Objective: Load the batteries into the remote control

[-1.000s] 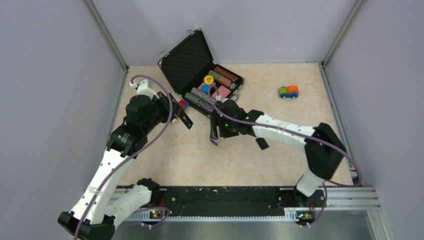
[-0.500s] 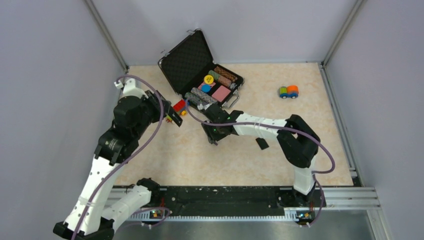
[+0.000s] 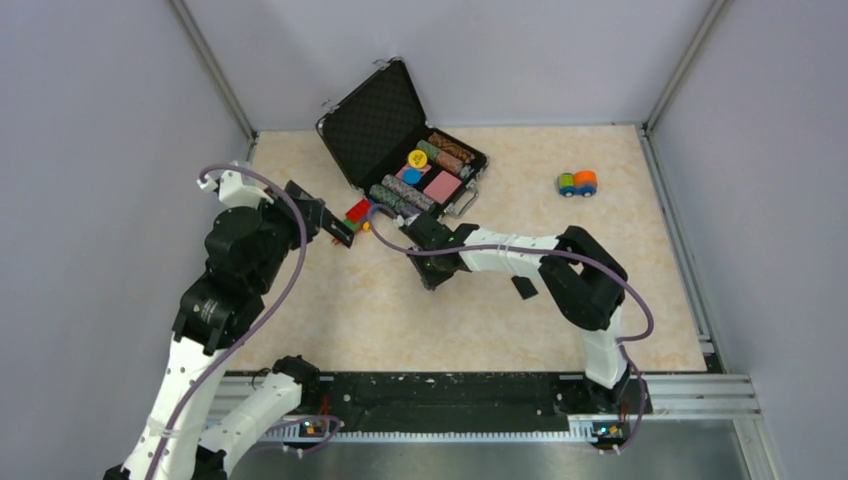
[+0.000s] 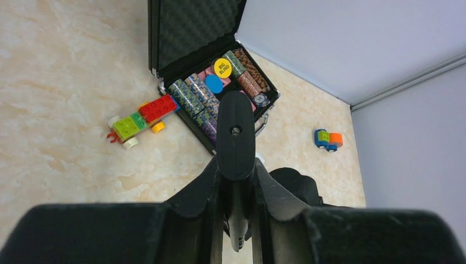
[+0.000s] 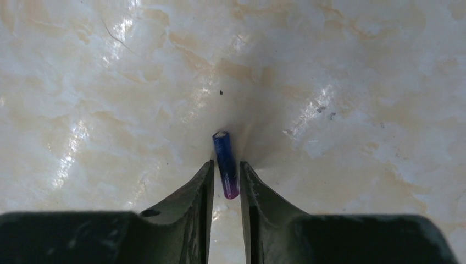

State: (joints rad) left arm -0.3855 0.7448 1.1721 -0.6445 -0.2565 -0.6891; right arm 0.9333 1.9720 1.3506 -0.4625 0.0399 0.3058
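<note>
Both arms have shifted over the last second: the left one has risen a little and moved slightly to its own left, and the right one has folded at the elbow and come down toward the middle of the surface (image 3: 400,320).

The left claw (image 4: 235,179) is pressed onto the black remote (image 4: 235,135), which sticks out past the fingertips with a small round hole showing on its upper face. Straight ahead of this claw, beyond the end of the remote, stands the open case (image 4: 192,33) with its rows of chips. Ahead and to the left of the claw lies a red, green and yellow brick toy (image 4: 137,121). Ahead and to the right, well apart, sits a small blue and orange toy car (image 4: 328,138).

The right claw (image 5: 225,170) points down at the surface with its two fingers drawn close together, closing around a small purple battery (image 5: 226,165). The battery runs lengthwise between the tips. Its pale-capped end reaches out ahead of them, and its pinkish end sits back inside the gap. The wrist view does not settle whether the battery touches the surface.

In the overhead view a small flat black cover piece (image 3: 523,288) lies on the surface to the right of this claw, beside the forearm.
</note>
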